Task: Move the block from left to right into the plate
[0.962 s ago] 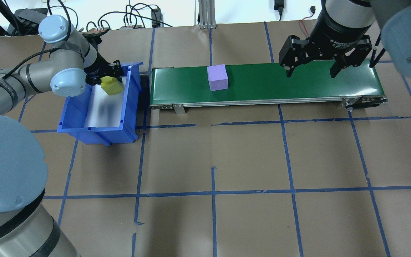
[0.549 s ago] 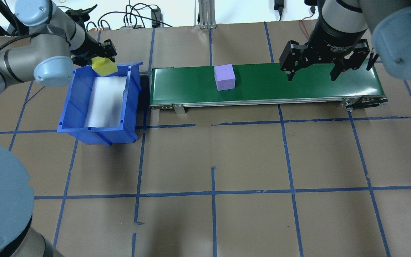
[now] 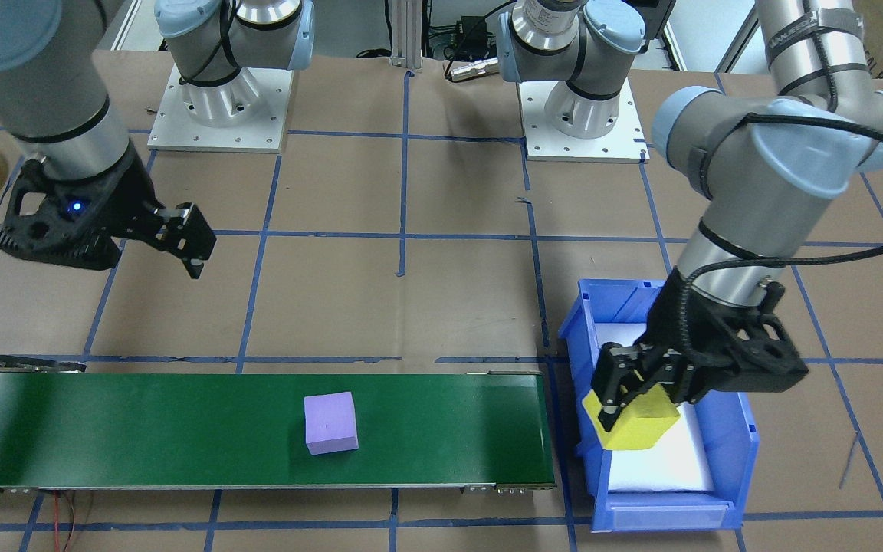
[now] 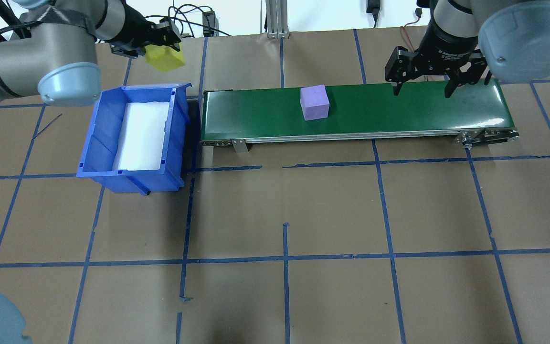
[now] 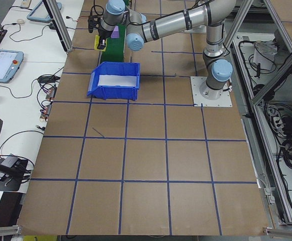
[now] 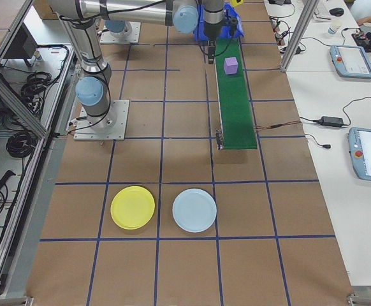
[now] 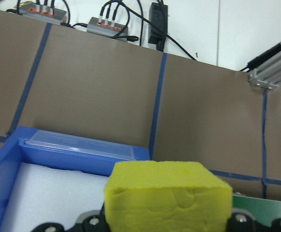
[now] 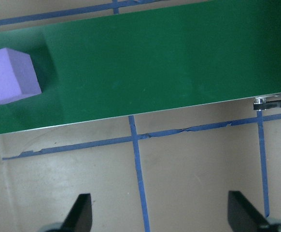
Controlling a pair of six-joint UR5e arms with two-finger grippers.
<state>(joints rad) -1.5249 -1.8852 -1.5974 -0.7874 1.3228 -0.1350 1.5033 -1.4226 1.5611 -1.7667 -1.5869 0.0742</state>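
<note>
Lifting clear of the blue bin [image 4: 132,138], left gripper [image 4: 160,45] now clamped on the yellow block [image 4: 164,58], carried up and toward the green conveyor [image 4: 399,114]; purple block [image 4: 314,102] riding further rightward; right gripper [image 4: 422,88] waiting, fingers spread and empty; yellow plate [image 6: 132,207] well apart on the desk [image 4: 284,215].

Seen along the table, the near left arm [image 5: 186,22] reaches from its base plate [image 5: 212,91] across to the far side, where its gripper [image 5: 101,41] hangs above the table with a yellow block [image 5: 99,44] at its tip; whether the jaws clamp it cannot be told here. Just nearer sits the blue bin [image 5: 114,80] with a white lining. Behind the block lies the green conveyor [image 5: 116,47], a purple cube [image 5: 116,31] on it.
</note>
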